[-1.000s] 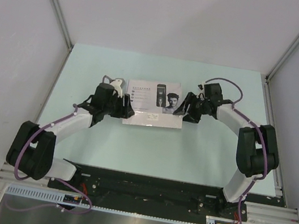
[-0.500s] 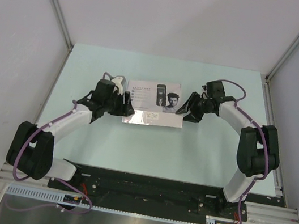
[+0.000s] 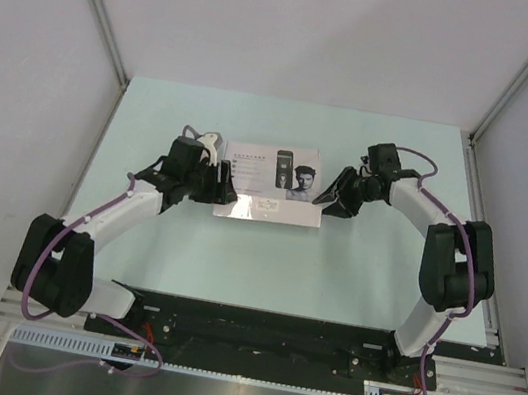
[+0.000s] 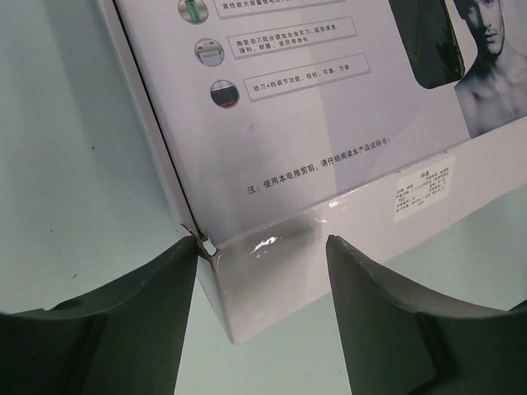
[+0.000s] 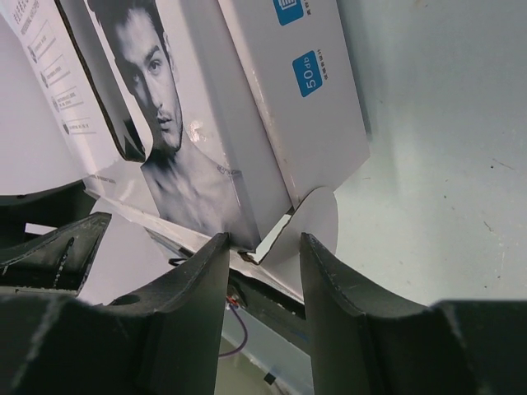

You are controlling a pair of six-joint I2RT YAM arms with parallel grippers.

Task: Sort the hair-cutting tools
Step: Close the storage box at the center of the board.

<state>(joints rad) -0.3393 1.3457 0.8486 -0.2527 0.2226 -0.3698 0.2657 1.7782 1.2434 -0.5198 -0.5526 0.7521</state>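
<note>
The hair-cutting tools are out of view; only their flat white box (image 3: pixel 271 185) with the printed lid lies not fully shut at the table's middle. My left gripper (image 3: pixel 219 188) is at the box's left end. In the left wrist view it (image 4: pixel 262 251) stands open astride the near corner of the box (image 4: pixel 329 123), and its left finger (image 4: pixel 156 296) touches that corner. My right gripper (image 3: pixel 329 199) is at the box's right end. In the right wrist view it (image 5: pixel 263 247) is open, its fingers on either side of a round white flap (image 5: pixel 319 216) sticking out of the box (image 5: pixel 272 90).
The pale green table (image 3: pixel 262 268) is bounded by grey walls and slanted metal posts (image 3: pixel 99 3) at the back left and back right. A black base rail (image 3: pixel 261 334) runs along the near edge under both arms.
The right gripper's jaws have narrowed around the box's flap, and its wrist has shifted slightly right. The left gripper has crept a little farther along the box's left end, still open.
</note>
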